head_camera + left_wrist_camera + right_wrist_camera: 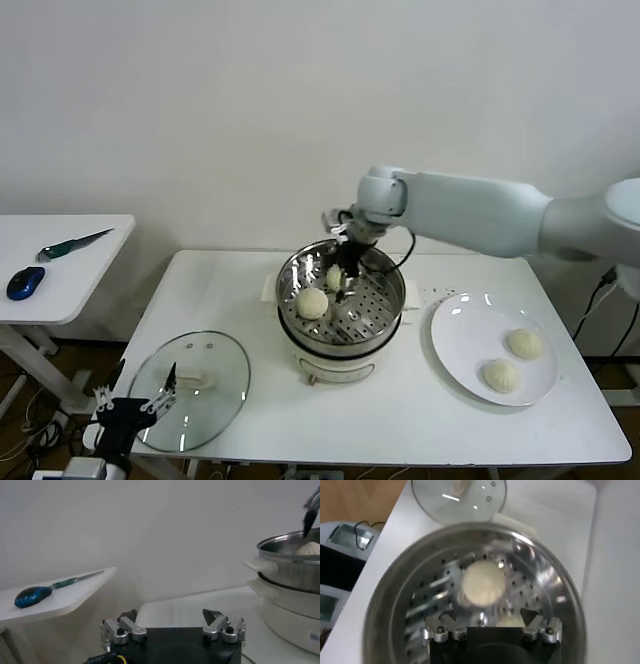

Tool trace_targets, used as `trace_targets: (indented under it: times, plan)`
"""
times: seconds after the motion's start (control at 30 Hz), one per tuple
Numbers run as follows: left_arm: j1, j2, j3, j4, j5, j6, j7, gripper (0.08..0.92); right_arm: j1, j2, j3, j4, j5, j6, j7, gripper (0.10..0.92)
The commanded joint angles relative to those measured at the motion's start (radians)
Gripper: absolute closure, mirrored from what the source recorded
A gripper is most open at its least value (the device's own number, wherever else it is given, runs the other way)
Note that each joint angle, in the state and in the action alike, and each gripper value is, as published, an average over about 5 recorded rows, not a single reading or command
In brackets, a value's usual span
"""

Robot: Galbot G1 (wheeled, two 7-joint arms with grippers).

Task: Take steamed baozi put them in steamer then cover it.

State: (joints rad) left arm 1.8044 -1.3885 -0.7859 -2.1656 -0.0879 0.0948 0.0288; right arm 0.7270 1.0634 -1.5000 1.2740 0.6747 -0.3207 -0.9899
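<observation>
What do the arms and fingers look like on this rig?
Right arm: smooth white shell, round joint housing, black cable at the wrist. Both grippers, left gripper and right gripper, have black bodies, silver metal knuckle blocks with screws and dark pointed fingers.

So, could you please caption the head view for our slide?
Right gripper open over the steamer with two baozi inside; two remain on the plate.

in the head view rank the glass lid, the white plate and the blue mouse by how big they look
1. white plate and glass lid: look alike, so unranked; the lid lies nearer the camera.
2. blue mouse: clearly smallest.
</observation>
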Motion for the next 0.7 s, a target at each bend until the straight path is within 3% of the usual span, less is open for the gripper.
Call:
trace_targets:
  times: [0.03,0.17,0.4,0.7]
  plan:
    - [-0.002,0.002,0.001,-0.001,0.001,0.002,-0.001,0.177,0.165,-0.298,-0.055,0.156,-0.003,0.038,-0.064,0.203]
    - [-0.013,0.001,0.004,0.000,0.006,0.009,-0.001,0.177,0.143,-0.452,-0.061,0.213,-0.097,0.054,-0.082,0.203]
    - [-0.013,-0.005,0.002,0.001,0.017,0.013,-0.002,0.177,-0.138,-0.664,0.085,0.237,-0.388,0.100,-0.114,0.203]
    - [-0.005,-0.019,-0.002,-0.001,0.027,0.013,-0.004,0.177,-0.586,-0.707,0.419,0.110,-0.608,0.146,-0.118,0.203]
